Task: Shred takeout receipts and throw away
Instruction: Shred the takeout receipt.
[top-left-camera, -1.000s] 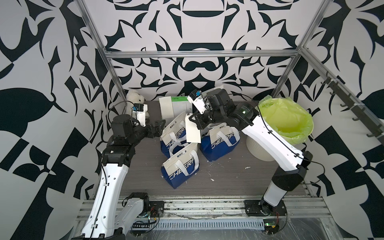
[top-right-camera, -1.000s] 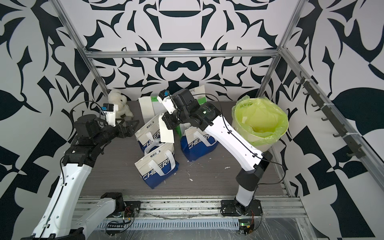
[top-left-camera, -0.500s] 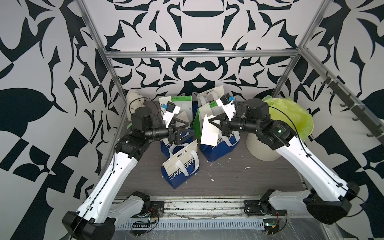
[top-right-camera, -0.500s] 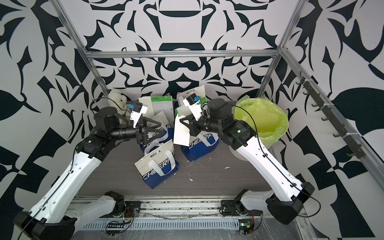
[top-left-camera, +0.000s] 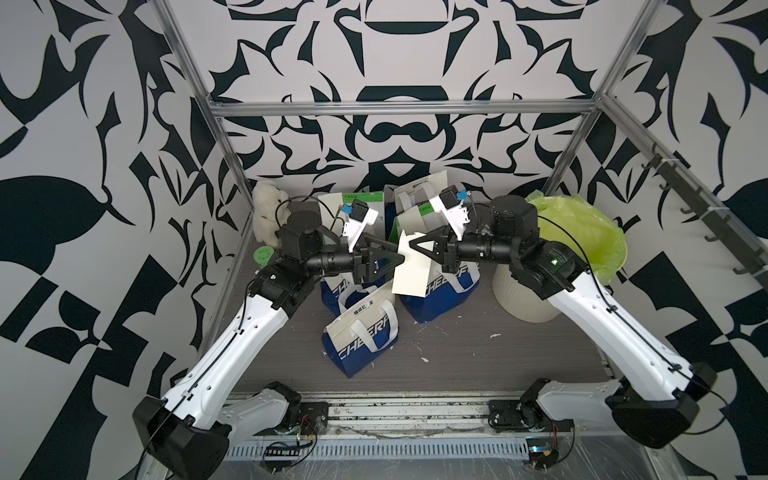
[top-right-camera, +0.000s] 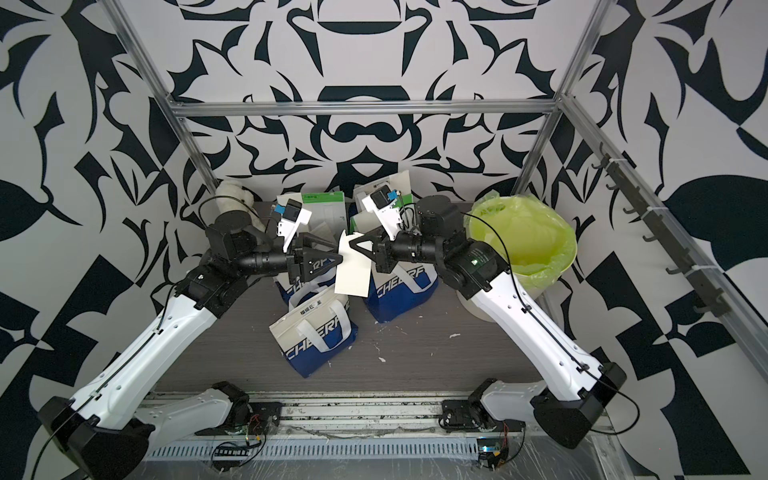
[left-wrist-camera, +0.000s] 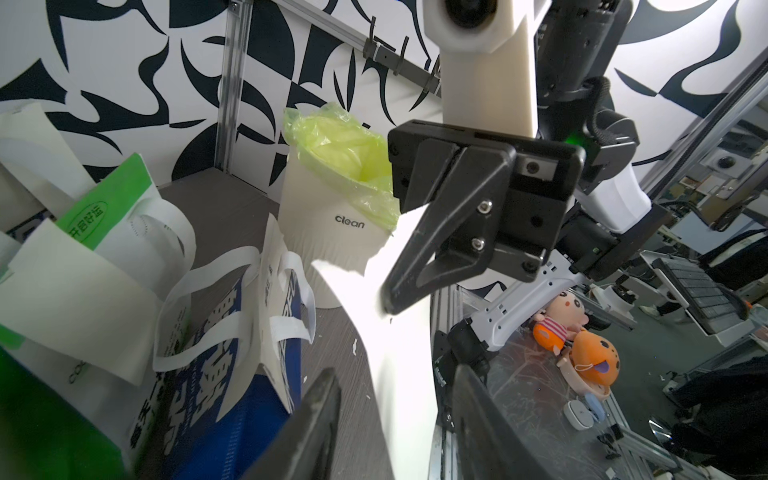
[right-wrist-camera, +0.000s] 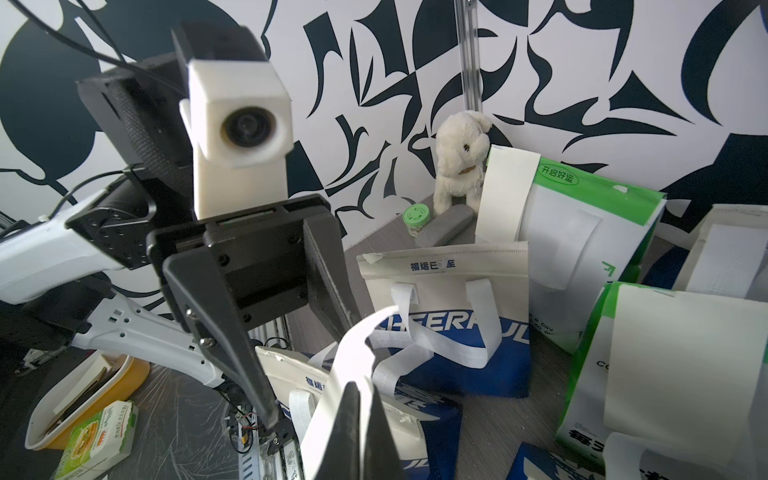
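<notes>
Right claw (top-left-camera: 410, 245) is clamped on the receipt (top-left-camera: 415, 274) near its top, while the left claw (top-left-camera: 400, 258) straddles its opposite edge, jaws apart. Cream, blank and ragged-topped, the receipt hangs long axis downward, in air above the bags (top-left-camera: 446, 293).

Cream receipt (top-left-camera: 413, 270), lime bin liner (top-left-camera: 579, 224), blue-and-white bag (top-left-camera: 361, 345)

Even, diffuse light is filling both top views, leaving the grey wood-grain worktop (top-left-camera: 457, 357) readable and laying only soft shadows beside the blue-and-white fabric bags (top-left-camera: 361, 336). In the left wrist view the cream-white paper receipt (left-wrist-camera: 399, 340) is blowing out to flat white, while the left tool (left-wrist-camera: 395, 374) and a green-and-white bag (left-wrist-camera: 50, 415) near the lens are smearing out of focus. The right tool (right-wrist-camera: 363, 399) is blurring likewise in the right wrist view, where wide-angle stretch is bending the edges.
</notes>
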